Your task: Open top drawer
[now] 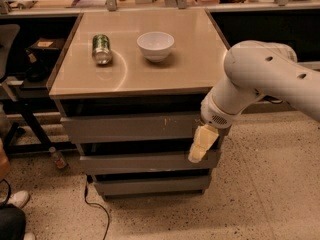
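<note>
The top drawer [130, 127] is the wide grey handleless front just under the tan cabinet top [195, 64], with small pale scratches right of centre. It looks closed, flush with the cabinet front. My gripper [196, 155], cream-coloured, hangs from the white arm [250, 79] at the drawer's right end. It points down and left, across the drawer's lower right corner and the dark gap above the middle drawer [135, 162]. I cannot tell whether it touches the drawer.
A green can [101, 49] lies on its side and a white bowl [155, 45] stands on the cabinet top. The bottom drawer [150, 185] sits below. A black cable [95, 204] and a small bottle [57, 158] are on the floor at left, near a shoe [17, 199].
</note>
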{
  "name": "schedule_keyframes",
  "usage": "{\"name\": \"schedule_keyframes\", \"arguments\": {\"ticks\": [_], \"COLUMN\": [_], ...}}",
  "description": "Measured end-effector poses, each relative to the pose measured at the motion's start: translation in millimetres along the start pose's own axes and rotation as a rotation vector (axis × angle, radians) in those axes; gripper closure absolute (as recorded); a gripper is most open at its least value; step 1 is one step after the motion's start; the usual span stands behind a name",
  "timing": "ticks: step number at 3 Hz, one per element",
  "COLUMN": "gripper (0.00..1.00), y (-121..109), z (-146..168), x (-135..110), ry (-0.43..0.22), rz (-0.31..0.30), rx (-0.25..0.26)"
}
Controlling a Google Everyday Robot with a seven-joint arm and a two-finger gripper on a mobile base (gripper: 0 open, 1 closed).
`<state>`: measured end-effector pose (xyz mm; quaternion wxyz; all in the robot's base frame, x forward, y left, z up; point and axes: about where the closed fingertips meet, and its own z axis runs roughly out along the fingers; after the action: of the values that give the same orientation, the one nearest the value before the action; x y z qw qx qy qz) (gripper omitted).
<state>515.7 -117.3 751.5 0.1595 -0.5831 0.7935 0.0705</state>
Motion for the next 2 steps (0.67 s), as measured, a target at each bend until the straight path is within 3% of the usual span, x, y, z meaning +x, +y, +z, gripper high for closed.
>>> {"name": "schedule_keyframes", "arguments": {"ticks": [2], "gripper": [0.00], "y": [-24], "z": [51], "x": [-5], "ry": [-0.005], "rz": [0.022], "rx": [-0.001]}}
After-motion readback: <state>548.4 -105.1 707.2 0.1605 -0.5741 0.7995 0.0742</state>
